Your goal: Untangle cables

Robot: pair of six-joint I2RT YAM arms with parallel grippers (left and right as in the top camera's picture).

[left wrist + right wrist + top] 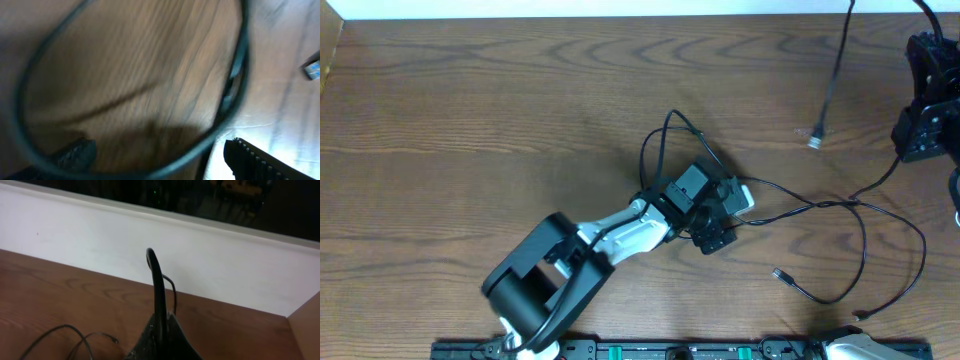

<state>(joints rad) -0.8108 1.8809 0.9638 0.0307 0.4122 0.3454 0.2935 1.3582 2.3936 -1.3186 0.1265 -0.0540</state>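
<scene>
1. The left claw [728, 212] is low over the middle of the tabletop [470, 100], spread wide and gripping nothing.
2. In the left wrist view its fingers [75, 152] stand well apart with bare wood between them. A blurred black loop [239, 85] curves around that gap. Whether the loop touches either finger cannot be told.
3. The black cables [820, 207] lie in a loose tangle. One loop rises beside the left claw towards the far edge, and strands run from it towards the right edge, crossing on the way.
4. Two small plug ends [780, 272] lie near the front edge, right of the middle.
5. The right claw [159, 327] is clenched on a black strand [156, 280], which stands up from between its closed fingers and bends over at the top.
6. In the overhead view the right arm [925, 100] is at the far right corner.
7. The free end of the strand held by the right claw hangs down, apart from the tangle, and ends in a pale plug [815, 141].
</scene>
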